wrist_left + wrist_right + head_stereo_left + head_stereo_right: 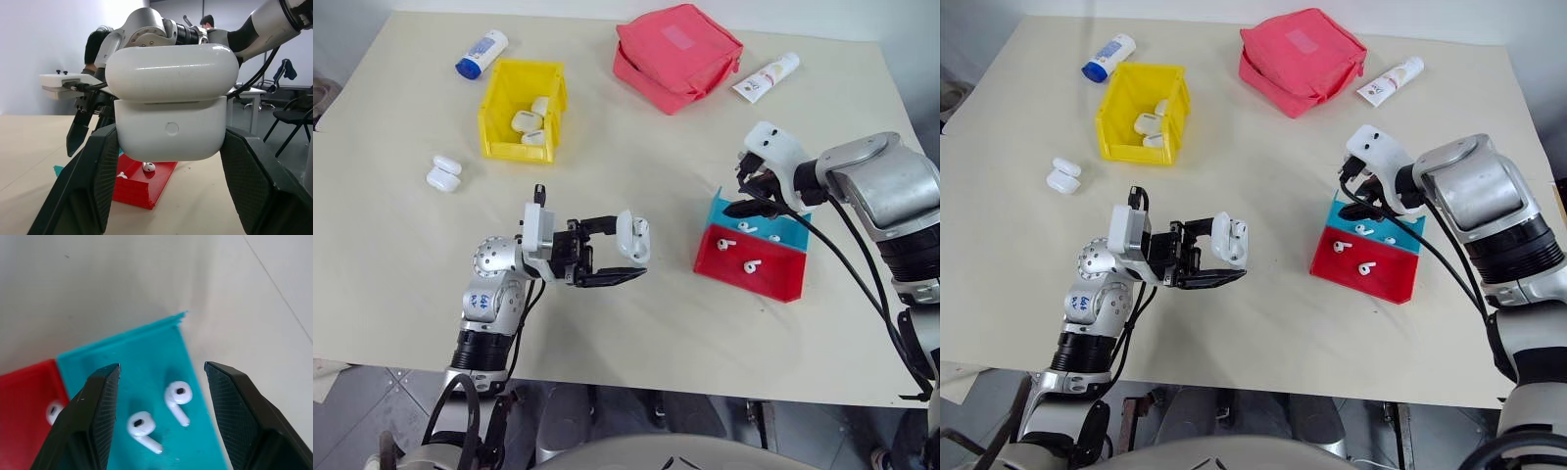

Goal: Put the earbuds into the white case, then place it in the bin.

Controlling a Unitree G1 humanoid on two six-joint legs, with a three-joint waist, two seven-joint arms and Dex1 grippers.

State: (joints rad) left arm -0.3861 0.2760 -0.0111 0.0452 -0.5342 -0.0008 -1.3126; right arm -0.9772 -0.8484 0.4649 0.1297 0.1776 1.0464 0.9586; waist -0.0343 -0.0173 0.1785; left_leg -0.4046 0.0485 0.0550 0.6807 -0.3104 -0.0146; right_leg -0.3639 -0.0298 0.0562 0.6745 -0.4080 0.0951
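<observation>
White case, lid ajar, is clamped in the left gripper above the table near centre. Right gripper, fingers apart and empty, hangs over the teal tray at 3 o'clock, two earbuds lying between them. Yellow bin sits at 11 o'clock with more cases inside.

A: Any readable text? Checked the white and blue tube and the white tube with the red end.

B: Print on both, too small to read. The pale patch on the pink pouch looks blank.

A: Blue handwriting on the left arm, on the grey casing.

B: Seen. Possibly digits; can't make them out.
</observation>
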